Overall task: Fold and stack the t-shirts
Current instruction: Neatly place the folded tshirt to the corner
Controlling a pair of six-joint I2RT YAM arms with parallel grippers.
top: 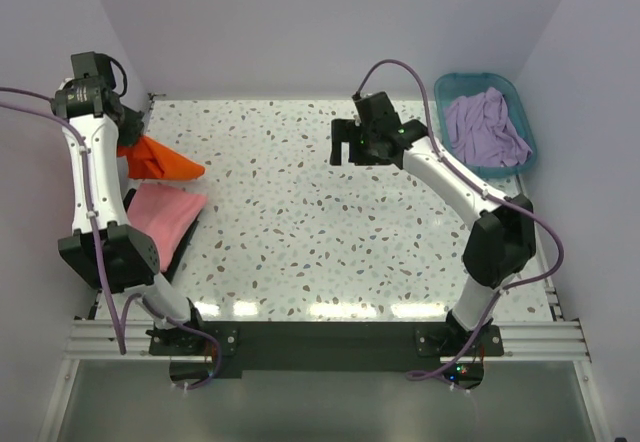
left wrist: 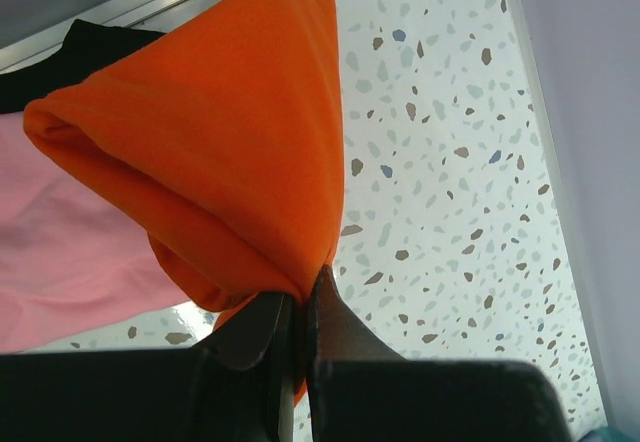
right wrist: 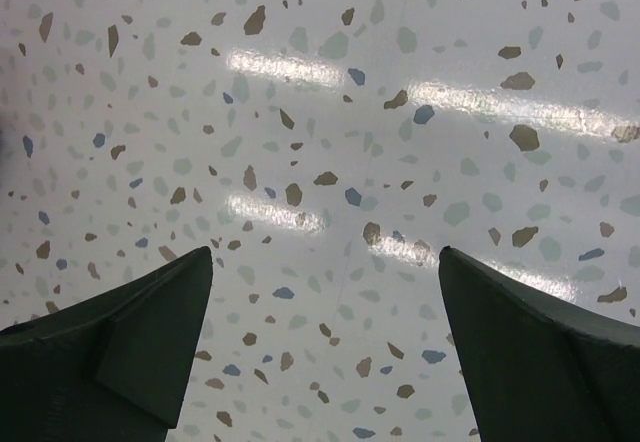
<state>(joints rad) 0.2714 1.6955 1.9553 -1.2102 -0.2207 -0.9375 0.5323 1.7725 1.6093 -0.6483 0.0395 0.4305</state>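
Observation:
My left gripper is shut on a folded orange t-shirt and holds it up at the far left of the table; the shirt also shows in the top view. Below it lies a folded pink t-shirt, on top of a black t-shirt whose edge shows beside it. The pink and black shirts also show in the left wrist view. A crumpled lavender t-shirt lies in the teal basket. My right gripper is open and empty above bare table, seen in the top view.
The teal plastic basket stands at the far right corner. White walls close the table on the left, back and right. The speckled tabletop lies between the arms.

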